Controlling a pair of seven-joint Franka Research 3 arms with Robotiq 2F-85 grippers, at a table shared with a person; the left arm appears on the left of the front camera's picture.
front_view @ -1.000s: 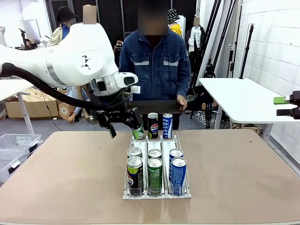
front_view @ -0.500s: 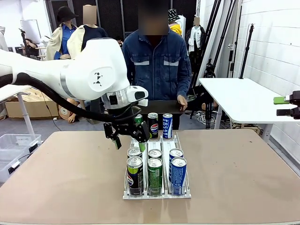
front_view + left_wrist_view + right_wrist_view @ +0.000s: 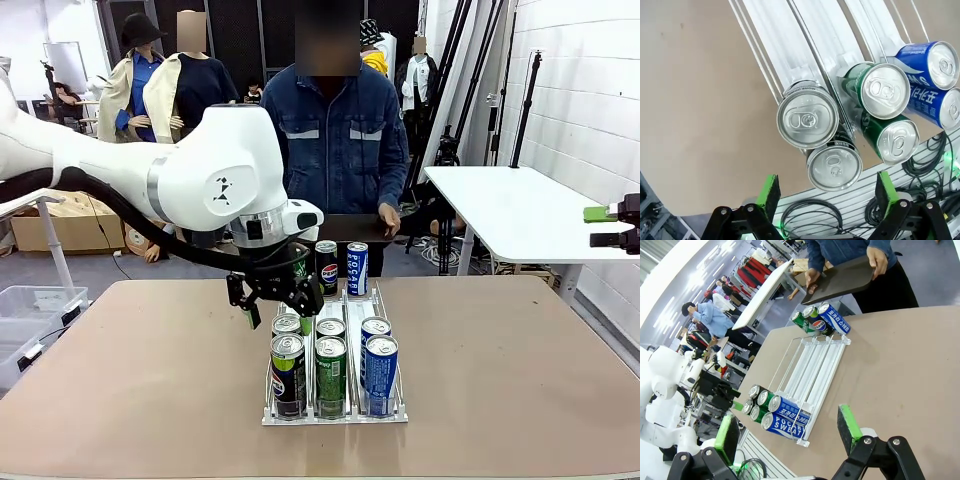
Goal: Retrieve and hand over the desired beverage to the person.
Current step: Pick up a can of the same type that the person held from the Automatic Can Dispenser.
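A brown worktop (image 3: 130, 380) carries a clear rack (image 3: 357, 300) of three lanes, running from 6 o'clock to 12 o'clock across its middle. Nine cans (image 3: 331, 368) stand upright in it. Six are packed two deep at the 6 o'clock end and three stand in a row at the 12 o'clock end, with bare lanes between.

The 3 o'clock lane has three blue Pocari Sweat cans (image 3: 381, 372), two near and one far. The middle lane has two green cans (image 3: 883, 90) near and one black Pepsi can (image 3: 327, 268) far. The 9 o'clock lane has a dark can (image 3: 288, 375) with a yellow-green mark in front. Just behind it is a second can whose side cannot be made out, and a green one stands far, partly hidden.

The left claw (image 3: 277, 303) hangs above the near cans of that lane, its green-padded fingers apart and touching nothing. The right claw (image 3: 789, 427) is out at 3 o'clock, well apart from the rack, fingers apart and empty.

The person (image 3: 340, 140), in a dark-blue denim jacket with pale stripes, stands at 12 o'clock holding a dark tray (image 3: 335, 228) in both hands.
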